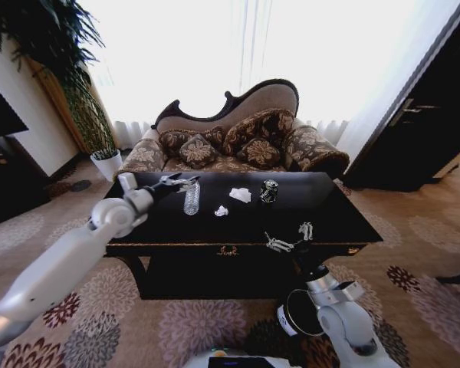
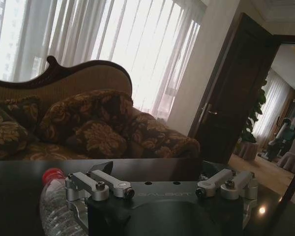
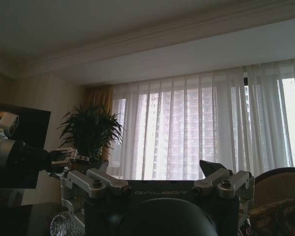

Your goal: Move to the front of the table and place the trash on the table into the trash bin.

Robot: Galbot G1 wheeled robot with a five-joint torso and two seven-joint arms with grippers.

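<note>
The table (image 1: 322,218) has a glossy black top. On it lie a crumpled white paper wad (image 1: 240,195), a tiny white scrap (image 1: 221,211) and a dark can (image 1: 269,191) with a silver top. A clear plastic bottle (image 1: 192,198) stands left of them. My left gripper (image 1: 176,183) hangs open beside the bottle's top; in the left wrist view the bottle (image 2: 54,204) stands beside one finger (image 2: 101,184). My right gripper (image 1: 290,237) is open, pointing up at the table's front edge. The trash bin (image 1: 290,320) sits on the floor below, partly behind my right arm.
A patterned sofa (image 1: 238,142) stands right behind the table. A potted plant (image 1: 103,157) is at the far left and a dark door (image 1: 422,130) at the right. Flowered carpet (image 1: 192,322) lies in front of the table.
</note>
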